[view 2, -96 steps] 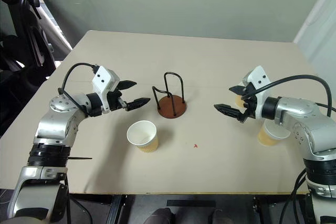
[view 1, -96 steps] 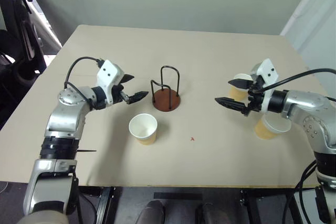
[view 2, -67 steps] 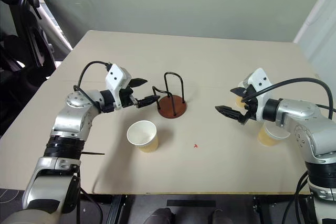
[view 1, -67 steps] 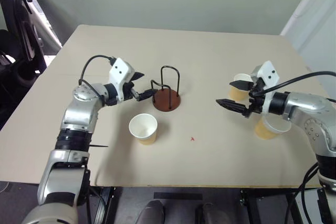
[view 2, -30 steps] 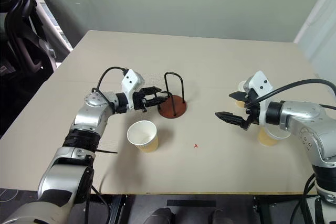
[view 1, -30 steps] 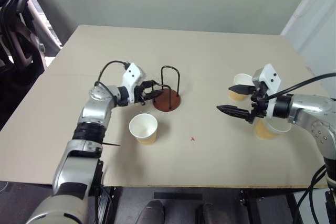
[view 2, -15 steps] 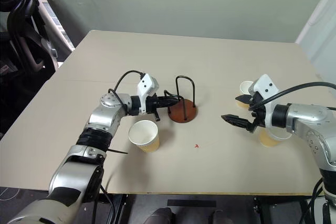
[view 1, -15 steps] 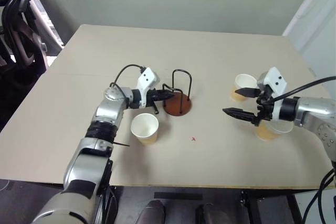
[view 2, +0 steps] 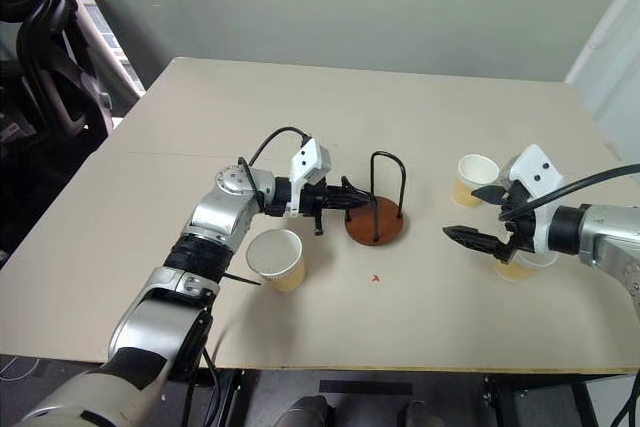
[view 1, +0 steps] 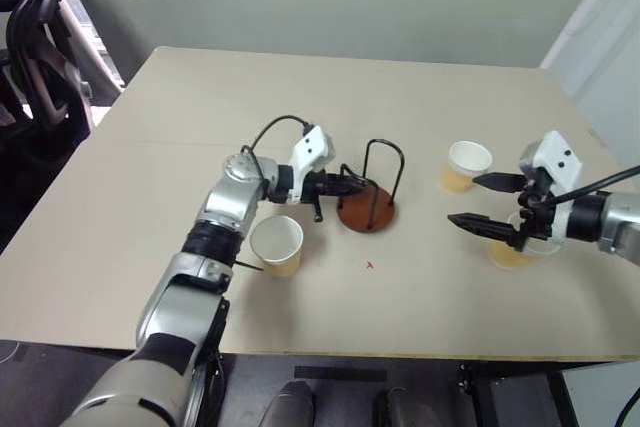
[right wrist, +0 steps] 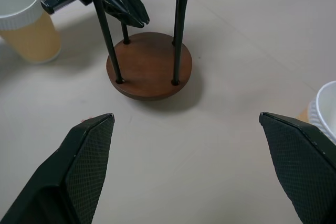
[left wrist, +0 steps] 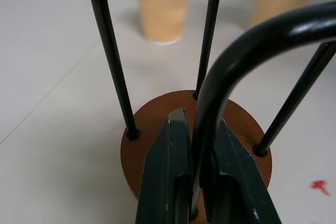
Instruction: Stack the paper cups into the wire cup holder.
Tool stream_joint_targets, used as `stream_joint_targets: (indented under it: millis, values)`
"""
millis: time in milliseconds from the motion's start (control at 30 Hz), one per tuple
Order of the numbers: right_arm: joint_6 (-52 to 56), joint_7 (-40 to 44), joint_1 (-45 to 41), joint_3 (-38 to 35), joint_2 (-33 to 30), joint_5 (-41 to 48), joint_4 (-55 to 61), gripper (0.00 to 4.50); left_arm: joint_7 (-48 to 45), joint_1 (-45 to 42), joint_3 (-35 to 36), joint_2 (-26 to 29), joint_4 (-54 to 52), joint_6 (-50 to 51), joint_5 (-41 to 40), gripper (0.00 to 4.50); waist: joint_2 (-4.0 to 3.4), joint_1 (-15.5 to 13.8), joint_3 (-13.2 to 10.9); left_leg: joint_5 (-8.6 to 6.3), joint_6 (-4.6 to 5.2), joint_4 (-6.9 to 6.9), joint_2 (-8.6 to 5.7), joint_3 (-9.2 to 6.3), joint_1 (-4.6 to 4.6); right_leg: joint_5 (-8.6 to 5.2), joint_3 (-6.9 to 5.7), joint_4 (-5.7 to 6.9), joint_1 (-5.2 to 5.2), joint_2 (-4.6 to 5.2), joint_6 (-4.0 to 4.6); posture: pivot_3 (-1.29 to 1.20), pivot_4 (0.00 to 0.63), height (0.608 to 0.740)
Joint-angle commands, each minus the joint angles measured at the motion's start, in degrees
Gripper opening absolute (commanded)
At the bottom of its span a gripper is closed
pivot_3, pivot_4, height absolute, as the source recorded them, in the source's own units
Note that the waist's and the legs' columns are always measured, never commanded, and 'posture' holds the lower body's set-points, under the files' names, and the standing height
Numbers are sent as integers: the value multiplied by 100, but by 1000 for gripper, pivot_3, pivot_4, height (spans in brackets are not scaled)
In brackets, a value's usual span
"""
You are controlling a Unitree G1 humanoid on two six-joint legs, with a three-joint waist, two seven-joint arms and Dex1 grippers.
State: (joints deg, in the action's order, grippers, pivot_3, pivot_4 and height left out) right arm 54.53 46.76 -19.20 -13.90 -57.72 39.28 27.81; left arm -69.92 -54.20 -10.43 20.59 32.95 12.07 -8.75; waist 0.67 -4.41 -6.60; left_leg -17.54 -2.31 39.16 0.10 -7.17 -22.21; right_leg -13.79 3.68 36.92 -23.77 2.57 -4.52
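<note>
Matte beige table (view 1: 150, 147). Nearest the left arm, one paper cup (view 1: 277, 244) stands upright: tan tapered wall, white inside, rolled rim. Left gripper (view 1: 356, 185) is clamped tight on a low black wire loop of the wire cup holder (view 1: 368, 211), a round reddish-brown disc with thin glossy uprights, standing mid-table. The left wrist view shows the pinch up close, wire between both fingers (left wrist: 173, 166). A small red mark (view 1: 369, 265) is on the table; no legible writing. Right gripper (view 1: 490, 206) is spread wide, empty, near two more cups (view 1: 468, 165), (view 1: 512, 250).
</note>
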Motion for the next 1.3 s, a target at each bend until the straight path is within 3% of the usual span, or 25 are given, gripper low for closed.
stream_joint_targets:
  millis: [33, 367, 867, 1300]
  values:
    - [56, 31, 59, -396, -156, 165, 258, 4500, -189, -258, -90, -133, -319, -3, -68, 37, 0, -6, 0, 0, 1, 1, -1, 0, 0, 0, 0, 0, 1, 0, -1, 0, 150, 740]
    - [287, -154, 341, -771, -208, 392, 573, 4500, -523, -319, -475, -495, -190, -175, 33, 37, 0, -10, 0, 1, 5, 4, 0, 5, 0, 0, 3, 1, 4, 0, -10, 0, 150, 740]
    - [630, 291, 1299, -1947, -737, 869, 946, 4500, -991, -140, -827, -400, -227, -399, 208, 37, 0, -20, 0, -1, 11, 14, -2, 11, 1, -3, 4, 0, 15, -3, -19, 0, 150, 740]
    - [503, 116, 1243, -1855, -713, 918, 946, 4500, -1176, -77, -934, -447, -256, -424, 285, 37, 0, -19, 0, -9, 26, 49, -5, 6, 5, -7, 6, -2, 27, -4, -29, 0, 150, 740]
